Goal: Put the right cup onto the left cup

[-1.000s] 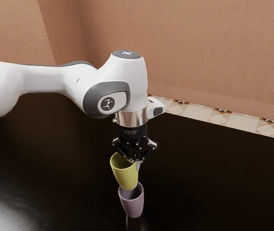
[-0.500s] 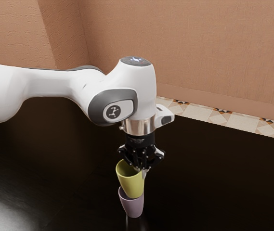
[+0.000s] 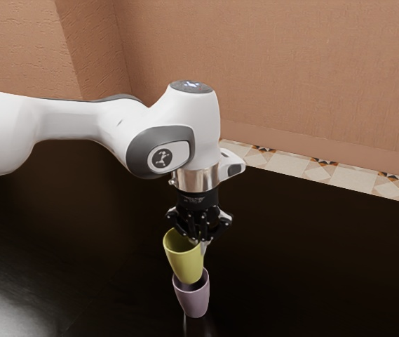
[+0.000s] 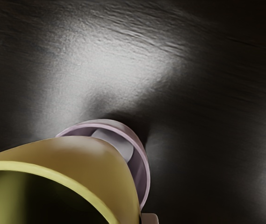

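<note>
Yellow cup (image 3: 184, 263) gripped, wrist view: yellow-green interior (image 4: 121, 144)

Indoor room, exact kind unclear, textured orange-brown walls (image 3: 269, 63), patterned tiles (image 3: 353, 175) along their foot, dark tabletop (image 3: 325, 267)

yellow cup (image 4: 76, 151) runs off the wrist view's lower and left edges, and blocks part of the purple cup (image 4: 141, 175). can't tell if they're touching tbh. arm's (image 3: 66, 119) cut off at the exterior view's left edge too
</note>
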`<control>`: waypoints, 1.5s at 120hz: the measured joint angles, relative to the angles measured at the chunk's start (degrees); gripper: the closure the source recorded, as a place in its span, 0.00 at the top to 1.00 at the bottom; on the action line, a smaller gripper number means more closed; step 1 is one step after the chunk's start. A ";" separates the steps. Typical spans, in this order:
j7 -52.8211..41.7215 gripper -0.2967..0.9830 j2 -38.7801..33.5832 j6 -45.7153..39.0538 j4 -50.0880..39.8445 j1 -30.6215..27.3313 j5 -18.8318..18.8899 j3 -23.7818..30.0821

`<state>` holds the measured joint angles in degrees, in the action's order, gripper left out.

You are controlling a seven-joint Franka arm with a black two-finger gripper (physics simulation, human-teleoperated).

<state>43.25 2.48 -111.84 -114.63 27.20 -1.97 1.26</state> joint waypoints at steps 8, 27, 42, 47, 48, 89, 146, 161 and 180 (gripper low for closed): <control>0.01 0.15 0.02 0.00 0.00 0.25 -0.01 0.06; 0.02 0.15 0.11 0.00 -0.06 1.13 0.01 0.07; 0.02 0.15 0.19 0.00 -0.08 1.24 0.01 0.04; 0.02 0.15 0.20 0.00 -0.09 1.14 0.01 0.04; 0.02 0.15 0.20 0.00 -0.09 1.12 0.01 0.04; 0.01 0.15 1.12 -0.04 -0.02 0.64 -0.01 0.04; 0.00 0.26 2.23 -1.11 -0.59 0.82 -0.13 0.06; -0.09 0.42 2.22 -1.78 -0.85 0.89 -0.19 0.16; -0.20 0.60 1.63 -2.33 -0.53 0.90 -0.22 0.29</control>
<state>43.05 4.11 -114.17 -115.16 28.10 -2.19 1.55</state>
